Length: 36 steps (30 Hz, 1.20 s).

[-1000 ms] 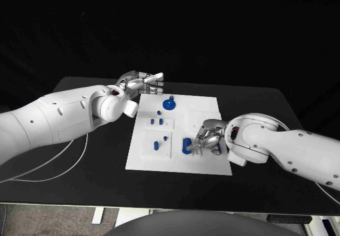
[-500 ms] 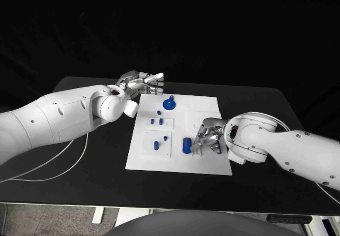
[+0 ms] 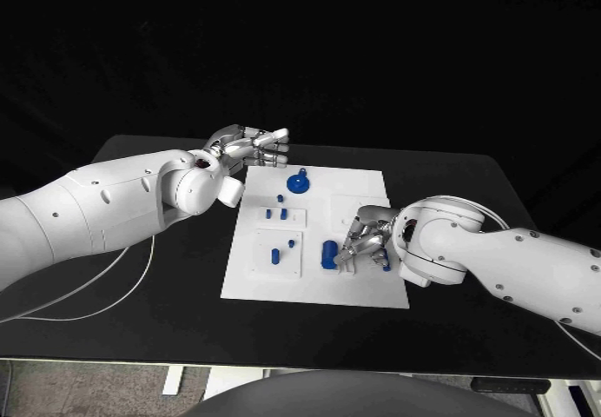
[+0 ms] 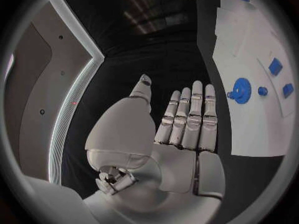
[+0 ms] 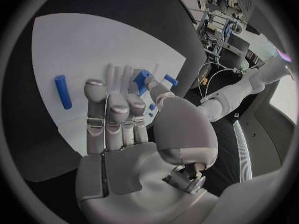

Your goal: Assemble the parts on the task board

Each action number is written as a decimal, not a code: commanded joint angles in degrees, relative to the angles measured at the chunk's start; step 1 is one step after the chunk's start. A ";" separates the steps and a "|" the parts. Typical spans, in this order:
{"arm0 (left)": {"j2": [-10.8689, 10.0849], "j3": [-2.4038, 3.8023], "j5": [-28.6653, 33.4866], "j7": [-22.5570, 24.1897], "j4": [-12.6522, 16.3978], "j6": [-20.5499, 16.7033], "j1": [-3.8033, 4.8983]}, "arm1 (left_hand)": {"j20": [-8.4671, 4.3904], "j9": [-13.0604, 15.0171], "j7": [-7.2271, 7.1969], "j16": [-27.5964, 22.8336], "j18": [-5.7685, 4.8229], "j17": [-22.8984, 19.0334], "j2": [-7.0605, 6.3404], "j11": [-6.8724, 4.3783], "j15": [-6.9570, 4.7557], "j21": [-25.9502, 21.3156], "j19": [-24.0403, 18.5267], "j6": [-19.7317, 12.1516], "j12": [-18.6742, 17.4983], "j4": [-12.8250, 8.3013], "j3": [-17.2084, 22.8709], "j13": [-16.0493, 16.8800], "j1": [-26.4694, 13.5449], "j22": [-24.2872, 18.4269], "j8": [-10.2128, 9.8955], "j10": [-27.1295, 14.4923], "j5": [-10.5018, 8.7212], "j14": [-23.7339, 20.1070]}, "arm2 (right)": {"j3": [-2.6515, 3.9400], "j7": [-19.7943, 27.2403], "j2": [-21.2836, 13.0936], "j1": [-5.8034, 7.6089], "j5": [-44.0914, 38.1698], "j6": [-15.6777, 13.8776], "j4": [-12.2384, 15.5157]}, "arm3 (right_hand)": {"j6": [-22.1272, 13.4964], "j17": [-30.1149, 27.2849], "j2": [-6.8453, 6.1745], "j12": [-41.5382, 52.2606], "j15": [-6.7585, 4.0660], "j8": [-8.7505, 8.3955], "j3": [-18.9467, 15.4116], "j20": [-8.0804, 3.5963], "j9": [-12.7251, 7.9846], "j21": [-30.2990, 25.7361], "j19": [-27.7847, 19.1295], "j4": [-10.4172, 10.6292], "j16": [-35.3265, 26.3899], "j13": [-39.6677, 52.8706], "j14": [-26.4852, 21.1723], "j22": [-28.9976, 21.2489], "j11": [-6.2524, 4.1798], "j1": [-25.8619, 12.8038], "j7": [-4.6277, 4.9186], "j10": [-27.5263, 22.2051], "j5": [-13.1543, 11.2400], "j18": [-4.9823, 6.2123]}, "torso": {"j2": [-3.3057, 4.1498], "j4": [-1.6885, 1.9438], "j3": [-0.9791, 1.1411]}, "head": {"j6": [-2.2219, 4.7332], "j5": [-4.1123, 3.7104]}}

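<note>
The white task board [image 3: 363, 195] lies mid-table. My right hand [image 3: 367, 243] hovers low over its near right part with fingers curled in. Just past its fingertips [image 5: 94, 87] stands a blue block [image 5: 144, 79], the oblong blue piece [image 3: 329, 254] of the head view; whether they touch it I cannot tell. A blue cylinder [image 5: 62, 91] lies loose on the board beside that hand, also visible as the cylinder [image 3: 386, 268]. My left hand [image 3: 251, 143] hangs off the board's far left corner, fingers straight, holding nothing. A round blue gear [image 3: 300, 183] sits near it.
Several small blue pegs stand in raised white plates on the board's left half, such as the peg [image 3: 277, 256] and the peg [image 3: 283, 213]. Black table [image 3: 150, 287] surrounds the board. A white cable [image 3: 125, 287] trails across the table at the left.
My right hand and forearm have crept slightly toward the board's far left, uncovering more of the loose cylinder. The left arm has stayed still.
</note>
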 commanded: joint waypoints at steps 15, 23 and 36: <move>-0.01 0.02 -0.12 0.16 0.10 0.51 0.09 | 0.04 0.07 0.01 -0.24 0.23 0.05 0.38 0.07 -0.10 0.33 -0.49 -0.20 0.08 -0.26 0.04 0.05 -0.22 0.07 0.07 -0.27 -0.24 -0.38 | -0.12 -1.74 0.59 -0.12 -1.88 1.34 -1.35 | 0.34 -0.35 0.46 -0.02 -0.51 -0.20 -0.14 -0.42 0.05 0.19 2.89 -1.21 0.15 0.20 0.00 -0.25 -0.08 -0.48 0.06 0.30 3.70 -0.74 | -0.01 0.12 -0.01 | -0.22 0.12; -0.06 0.01 -0.13 0.13 0.11 0.52 0.09 | 0.05 0.07 0.00 -0.25 0.22 0.06 0.40 0.08 -0.08 0.34 -0.52 -0.19 0.07 -0.33 0.03 0.05 -0.16 0.07 0.07 -0.30 -0.21 -0.42 | -0.18 -1.67 0.83 -0.19 -1.56 1.61 -1.48 | 0.32 -0.44 0.44 -0.07 -0.51 -0.21 -0.33 -0.42 0.05 0.14 2.89 -1.15 0.08 0.19 -0.02 -0.30 -0.06 -0.81 0.09 0.29 3.86 -0.74 | -0.03 -0.03 -0.03 | -0.23 0.31; -0.11 -0.01 -0.14 0.08 0.10 0.54 0.09 | 0.05 0.07 0.00 -0.25 0.22 0.06 0.40 0.08 -0.08 0.34 -0.52 -0.19 0.07 -0.33 0.03 0.05 -0.16 0.07 0.07 -0.30 -0.21 -0.42 | -0.22 -0.85 0.85 -0.30 -1.34 1.82 -1.31 | 0.45 -0.41 -0.80 -0.02 -0.46 -0.22 -4.42 -0.38 -0.03 0.22 2.88 1.12 0.23 0.32 0.02 -0.37 -0.01 -0.94 0.10 0.37 4.22 -0.71 | 0.00 -0.05 0.03 | -0.21 0.34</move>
